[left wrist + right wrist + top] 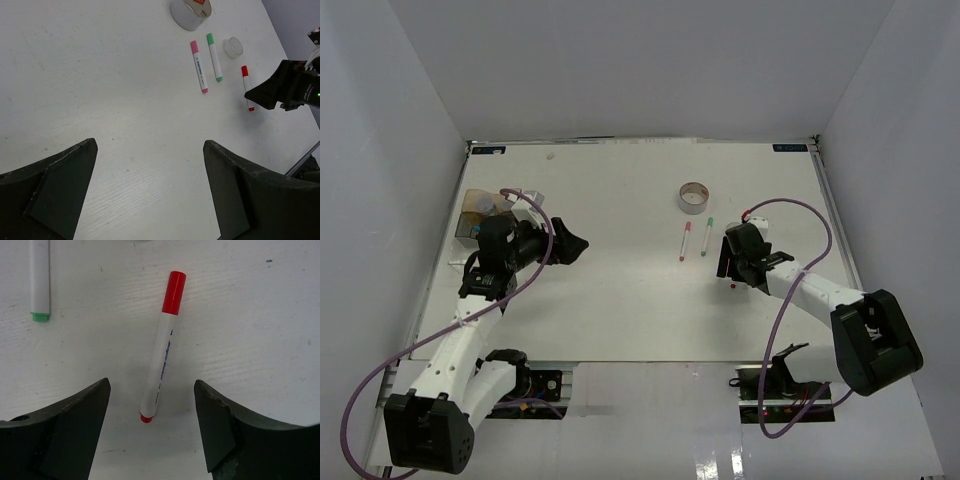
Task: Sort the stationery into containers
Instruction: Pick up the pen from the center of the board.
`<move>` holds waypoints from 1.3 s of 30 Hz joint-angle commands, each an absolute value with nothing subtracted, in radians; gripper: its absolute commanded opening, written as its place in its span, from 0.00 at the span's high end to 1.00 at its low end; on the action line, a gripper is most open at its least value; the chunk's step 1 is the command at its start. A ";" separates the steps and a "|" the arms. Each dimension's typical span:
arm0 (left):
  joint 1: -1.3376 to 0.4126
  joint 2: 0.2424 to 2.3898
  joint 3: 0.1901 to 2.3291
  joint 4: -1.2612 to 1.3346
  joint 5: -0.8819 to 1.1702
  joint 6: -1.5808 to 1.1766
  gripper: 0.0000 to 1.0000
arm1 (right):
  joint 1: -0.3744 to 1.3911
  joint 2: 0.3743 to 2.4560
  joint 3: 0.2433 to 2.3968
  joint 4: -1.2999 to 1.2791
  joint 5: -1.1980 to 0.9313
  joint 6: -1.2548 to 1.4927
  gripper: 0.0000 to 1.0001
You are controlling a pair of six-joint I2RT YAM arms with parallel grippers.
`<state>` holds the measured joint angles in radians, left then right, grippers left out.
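A: Right tool [151, 387] hangs low over the surface [620, 300], jaws spread wide, nothing in them. The red marker [162, 352] lies flat between the fingers, slightly slanted, cap pointing away.

B: Risk?

A: Only the marker's tail end sits between the fingertips. A close there would likely pinch the tip, so the marker could swing down or slip out on the lift. The barrel is round too, and one finger touching first could roll it aside.

B: Neighbours?

A: The green marker [39, 280] lies off to one side, apart. The clear jar [233, 47] sits near the red cap, and a sloppy approach could knock it.

B: Left tool [150, 145]?

A: Wide open, empty, hovering near the amber box [475, 215] at the left edge.

B: Counts?

A: Three loose markers: red, green and the pink marker [198, 67]. One tape roll [190, 10], one jar and one box. What's inside the box is too small to tell.
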<state>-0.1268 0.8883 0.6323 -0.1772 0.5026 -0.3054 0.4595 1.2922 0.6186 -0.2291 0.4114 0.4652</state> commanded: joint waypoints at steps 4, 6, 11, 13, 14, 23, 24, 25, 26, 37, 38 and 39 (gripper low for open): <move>-0.133 0.887 0.634 -0.160 0.509 -0.287 0.02 | 0.439 1.342 0.600 -0.149 0.376 0.505 0.32; -0.135 0.888 0.634 -0.158 0.511 -0.287 0.02 | 0.437 1.345 0.588 -0.141 0.368 0.511 0.37; -0.137 0.896 0.637 -0.158 0.532 -0.288 0.02 | 0.430 1.333 0.549 -0.126 0.373 0.531 0.42; -0.138 0.897 0.637 -0.158 0.535 -0.291 0.02 | 0.430 1.330 0.537 -0.127 0.376 0.534 0.43; -0.138 0.900 0.637 -0.158 0.538 -0.296 0.02 | 0.430 1.328 0.532 -0.126 0.377 0.537 0.48; -0.166 0.922 0.638 -0.167 0.592 -0.393 0.02 | 0.430 1.282 0.485 -0.124 0.380 0.523 0.62; -0.170 0.923 0.640 -0.170 0.591 -0.399 0.02 | 0.430 1.266 0.482 -0.121 0.374 0.515 0.64; -0.175 0.925 0.640 -0.172 0.583 -0.405 0.02 | 0.430 1.259 0.477 -0.118 0.373 0.508 0.65; -0.179 0.925 0.641 -0.179 0.578 -0.411 0.02 | 0.430 1.253 0.474 -0.117 0.373 0.493 0.68; -0.285 0.969 0.692 -0.205 0.513 -0.517 0.02 | 0.491 1.174 0.456 -0.072 0.266 0.379 0.92; -0.302 0.977 0.699 -0.209 0.496 -0.526 0.02 | 0.509 1.155 0.456 -0.066 0.253 0.364 0.92; -0.310 0.983 0.707 -0.212 0.491 -0.537 0.02 | 0.532 1.113 0.462 -0.061 0.235 0.329 0.92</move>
